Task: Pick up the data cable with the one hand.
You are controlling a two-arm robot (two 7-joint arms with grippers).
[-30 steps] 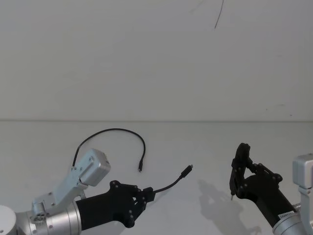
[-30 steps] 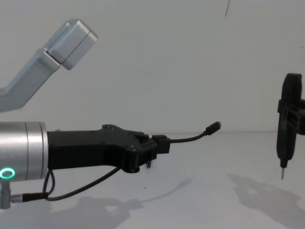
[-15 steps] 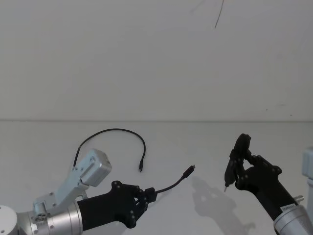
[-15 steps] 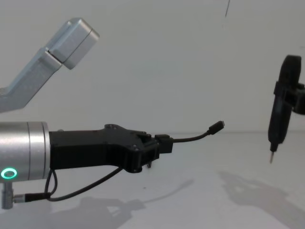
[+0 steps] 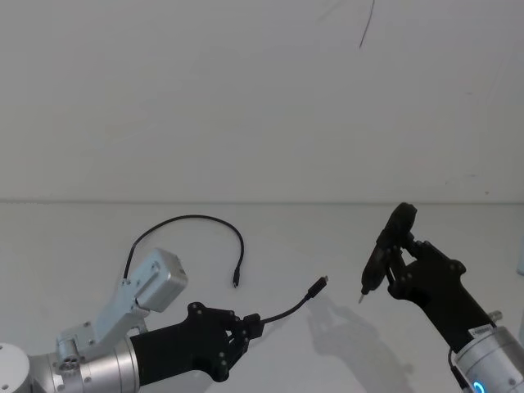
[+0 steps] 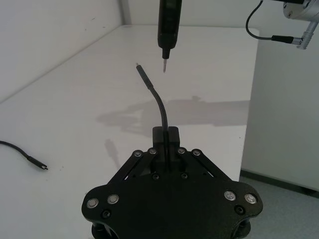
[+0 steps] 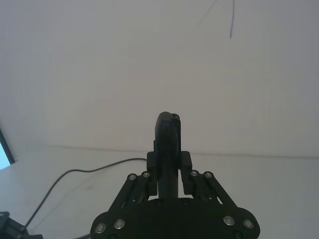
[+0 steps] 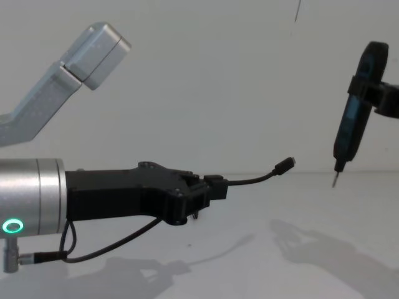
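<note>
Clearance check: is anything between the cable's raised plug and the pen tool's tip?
Nothing. In the chest view the stretch from the raised plug of the data cable to the tip of the pen tool is bare air; the left wrist view agrees.

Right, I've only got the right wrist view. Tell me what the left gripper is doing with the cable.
Observer: The left gripper is shut on the data cable, close to one end.
Operator: Say where that end's plug sits.
Observer: The plug sticks out ahead of the fingers, raised off the table.
Operator: Now place my tool against it.
Observer: The pen-shaped tool in the right gripper points tip down to the plug's right, with a clear gap between them.
</note>
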